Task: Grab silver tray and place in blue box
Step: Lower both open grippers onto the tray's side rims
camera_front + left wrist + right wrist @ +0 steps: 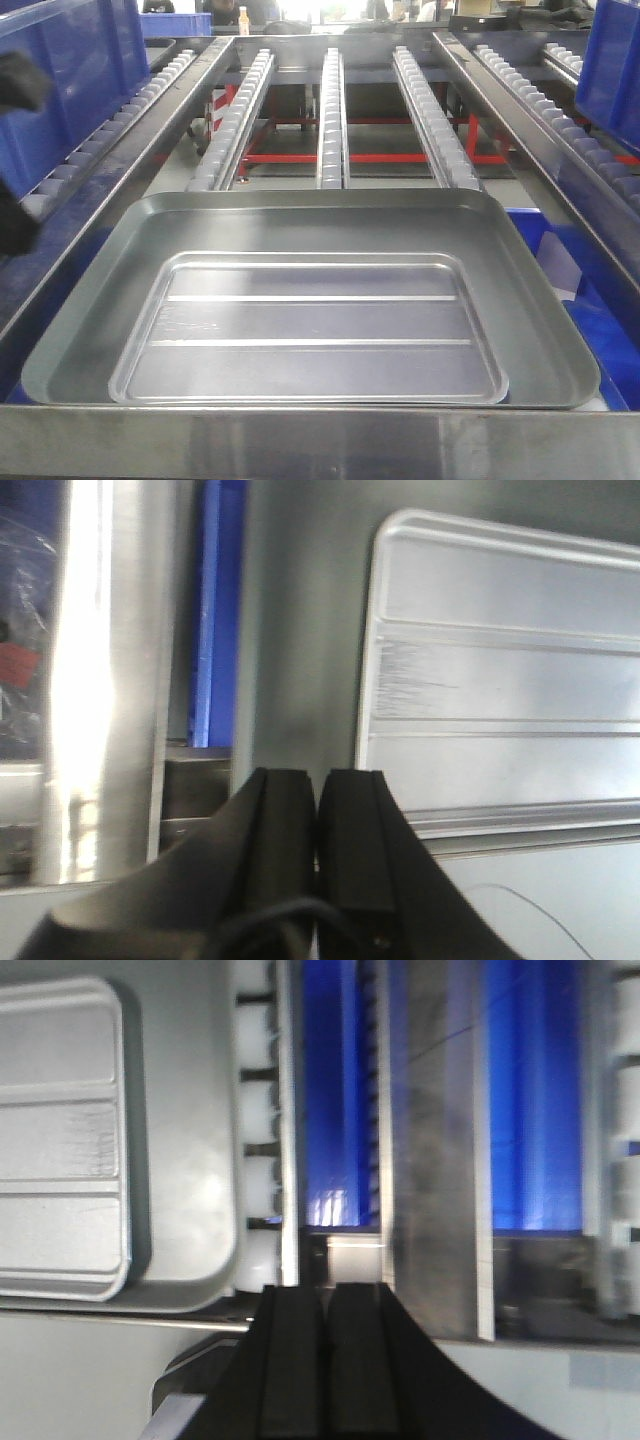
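The silver tray (310,330) lies flat in the near middle of the front view, its two raised ridges running left to right. Parts of the blue box (530,228) show under and beside its right edge. My left gripper (317,775) is shut with nothing between its fingers, just off the tray's (500,680) left rim; a blue strip of the box (215,610) shows beyond. My right gripper (324,1290) is also shut and empty, off the tray's (60,1140) right corner, near blue plastic (335,1090). Neither gripper touches the tray.
Roller conveyor rails (332,110) run away behind the tray over a red frame (380,157). More blue crates stand at the upper left (70,70) and upper right (612,60). A steel bar (300,440) crosses the front edge. White rollers (255,1110) border the tray's right side.
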Controlling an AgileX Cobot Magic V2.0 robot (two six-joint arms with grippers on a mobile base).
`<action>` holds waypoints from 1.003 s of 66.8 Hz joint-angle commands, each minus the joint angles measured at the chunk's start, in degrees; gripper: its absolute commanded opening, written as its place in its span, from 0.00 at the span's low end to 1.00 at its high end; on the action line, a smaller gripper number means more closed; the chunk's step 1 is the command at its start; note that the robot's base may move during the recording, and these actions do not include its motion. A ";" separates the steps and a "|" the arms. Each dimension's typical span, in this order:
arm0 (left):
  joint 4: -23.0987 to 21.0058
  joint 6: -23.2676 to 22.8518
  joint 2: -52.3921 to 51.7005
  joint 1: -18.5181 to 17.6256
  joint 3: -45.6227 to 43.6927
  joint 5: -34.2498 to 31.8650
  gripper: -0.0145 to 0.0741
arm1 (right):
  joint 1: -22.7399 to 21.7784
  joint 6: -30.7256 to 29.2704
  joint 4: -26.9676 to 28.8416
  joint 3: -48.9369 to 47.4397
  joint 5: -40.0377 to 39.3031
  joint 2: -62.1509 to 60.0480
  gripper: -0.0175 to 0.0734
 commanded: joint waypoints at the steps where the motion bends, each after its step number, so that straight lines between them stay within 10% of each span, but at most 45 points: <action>1: 0.33 -2.78 1.80 -1.57 -3.43 -2.60 0.16 | 2.38 4.16 -0.41 -3.33 -4.95 3.63 0.25; 16: 19.86 -23.14 7.37 -6.00 -5.27 -1.77 0.16 | 13.31 27.31 -20.23 -11.95 -2.81 13.18 0.26; 24: 23.28 -27.59 7.94 -10.67 -6.38 0.66 0.16 | 20.56 37.98 -29.49 -16.47 0.27 17.19 0.26; 36: 23.28 -30.46 9.44 -13.74 -9.24 0.82 0.16 | 26.72 39.04 -28.92 -20.16 -2.65 23.18 0.26; 67: 24.44 -30.46 19.76 -16.18 -18.85 5.29 0.16 | 25.51 39.21 -24.38 -20.41 -2.38 26.65 0.26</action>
